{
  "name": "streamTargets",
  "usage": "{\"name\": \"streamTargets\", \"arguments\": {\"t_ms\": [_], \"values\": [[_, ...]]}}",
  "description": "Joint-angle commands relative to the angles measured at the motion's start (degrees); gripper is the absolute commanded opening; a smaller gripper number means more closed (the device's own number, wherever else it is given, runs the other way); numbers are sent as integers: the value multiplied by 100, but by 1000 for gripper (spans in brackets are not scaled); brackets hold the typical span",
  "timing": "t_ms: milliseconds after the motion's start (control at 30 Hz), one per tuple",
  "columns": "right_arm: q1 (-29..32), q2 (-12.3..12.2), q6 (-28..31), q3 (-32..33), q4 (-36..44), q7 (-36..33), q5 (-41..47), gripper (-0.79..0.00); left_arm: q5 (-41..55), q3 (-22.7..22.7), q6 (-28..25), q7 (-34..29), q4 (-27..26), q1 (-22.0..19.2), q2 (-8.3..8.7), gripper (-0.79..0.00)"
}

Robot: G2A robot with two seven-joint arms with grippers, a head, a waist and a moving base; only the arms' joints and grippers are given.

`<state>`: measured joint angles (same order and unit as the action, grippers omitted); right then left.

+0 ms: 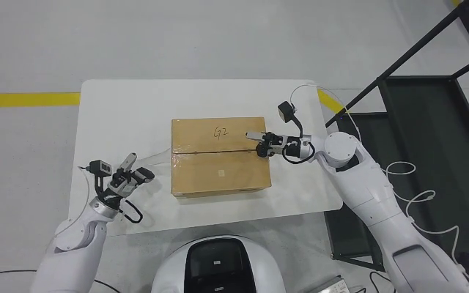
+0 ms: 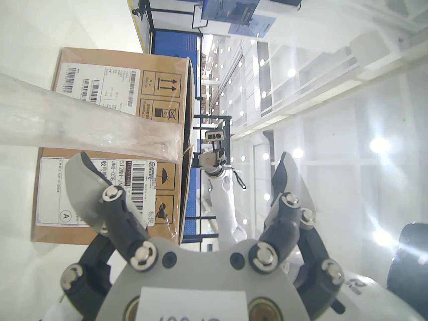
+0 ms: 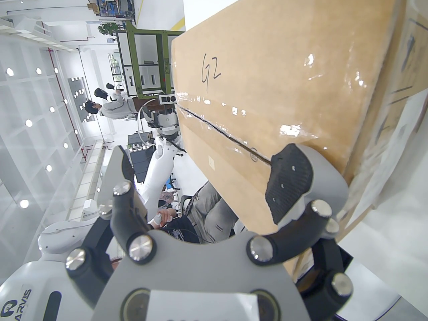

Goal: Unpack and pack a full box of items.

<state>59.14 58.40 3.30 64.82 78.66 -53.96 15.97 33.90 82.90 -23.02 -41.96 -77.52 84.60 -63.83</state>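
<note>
A closed cardboard box (image 1: 218,156) marked "G2" sits in the middle of the white table (image 1: 117,117), with a taped seam (image 3: 214,126) along its top. My right gripper (image 1: 258,142) is open at the box's right edge. One finger pad (image 3: 290,182) rests at the end of the seam and the other finger (image 3: 120,175) is off the box. My left gripper (image 2: 187,175) is open near the table's front left corner, facing the labelled left side of the box (image 2: 110,108). A strip of clear tape (image 2: 83,118) runs from that side past one finger (image 2: 87,175); I cannot tell if they touch.
A black metal rack (image 1: 418,102) stands just right of the table, close behind my right arm. A white cable (image 1: 407,172) trails over it. Bare tabletop lies left of and behind the box. The table's front edge (image 1: 242,220) is close to the box.
</note>
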Motion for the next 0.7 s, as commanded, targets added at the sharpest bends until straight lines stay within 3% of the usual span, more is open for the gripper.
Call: {"name": "streamTargets", "arguments": {"t_ms": [0,267,633,667], "values": [[0,0,0,0,0,0,0,0,134,-36,138,-58,18,20,-9,0],[0,0,0,0,0,0,0,0,388,-192,127,352,278,90,-90,0],[0,0,0,0,0,0,0,0,577,-497,222,958,604,-273,-236,0],[0,0,0,0,0,0,0,0,618,-507,237,969,623,-302,-246,-89]]}}
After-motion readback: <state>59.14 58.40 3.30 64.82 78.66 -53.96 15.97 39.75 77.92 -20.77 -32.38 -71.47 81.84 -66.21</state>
